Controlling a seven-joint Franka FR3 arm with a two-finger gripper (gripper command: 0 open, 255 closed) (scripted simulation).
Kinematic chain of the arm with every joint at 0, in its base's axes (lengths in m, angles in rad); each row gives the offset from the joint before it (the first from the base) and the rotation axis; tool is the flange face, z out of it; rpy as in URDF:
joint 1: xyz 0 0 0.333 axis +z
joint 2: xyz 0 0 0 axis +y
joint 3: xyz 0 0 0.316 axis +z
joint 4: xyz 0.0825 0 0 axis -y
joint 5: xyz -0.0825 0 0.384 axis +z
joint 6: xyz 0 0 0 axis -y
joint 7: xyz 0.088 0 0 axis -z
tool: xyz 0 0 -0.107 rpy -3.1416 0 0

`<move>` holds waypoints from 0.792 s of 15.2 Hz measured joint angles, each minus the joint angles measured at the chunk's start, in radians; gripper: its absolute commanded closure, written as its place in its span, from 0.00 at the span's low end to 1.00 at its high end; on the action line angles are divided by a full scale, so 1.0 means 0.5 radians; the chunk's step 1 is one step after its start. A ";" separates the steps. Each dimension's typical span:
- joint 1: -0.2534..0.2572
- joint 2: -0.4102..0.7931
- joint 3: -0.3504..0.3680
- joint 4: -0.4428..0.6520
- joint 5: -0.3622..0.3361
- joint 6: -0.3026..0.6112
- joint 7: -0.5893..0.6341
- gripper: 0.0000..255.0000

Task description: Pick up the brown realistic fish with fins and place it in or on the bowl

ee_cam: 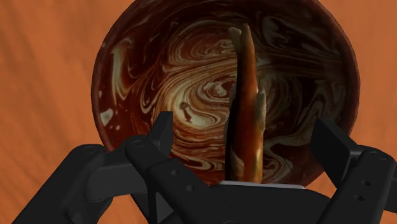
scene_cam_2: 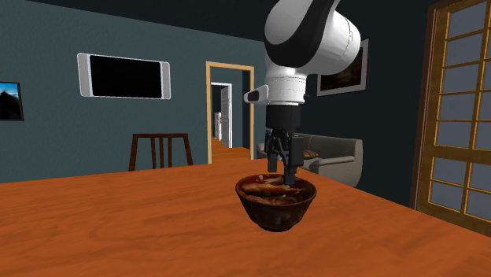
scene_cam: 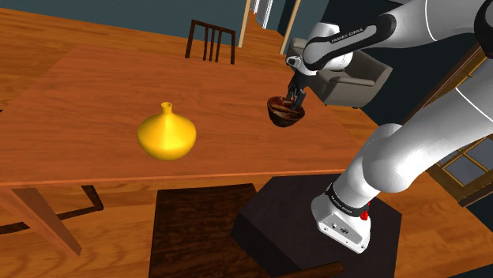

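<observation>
Slim brown fish (ee_cam: pixel 245 83), small fins, lies in the swirled bowl (ee_cam: pixel 159 76); gripper (ee_cam: pixel 248 137) spread wide, not touching. Shoulder view adds a yellow vase (scene_cam: pixel 167 136) at the bowl's nine o'clock.

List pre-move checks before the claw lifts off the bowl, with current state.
1. Claw open: ok, fingers stand apart.
2. Fish free of both fingers: ok, a gap shows on each side in the wrist view.
3. Fish inside the rim of the bowl: ok.
4. Fish settled: cannot tell; it stands on edge and the claw hides its near end.
5. Bowl upright on the table: ok.
6. Yellow vase clear of a straight-up retreat: ok, well apart from the bowl.
</observation>
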 measured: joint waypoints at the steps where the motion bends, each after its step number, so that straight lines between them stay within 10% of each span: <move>1: 0.000 0.000 0.000 0.000 0.000 0.000 0.000 0.00; 12: -0.029 -0.175 0.068 0.131 -0.049 -0.296 0.049 0.00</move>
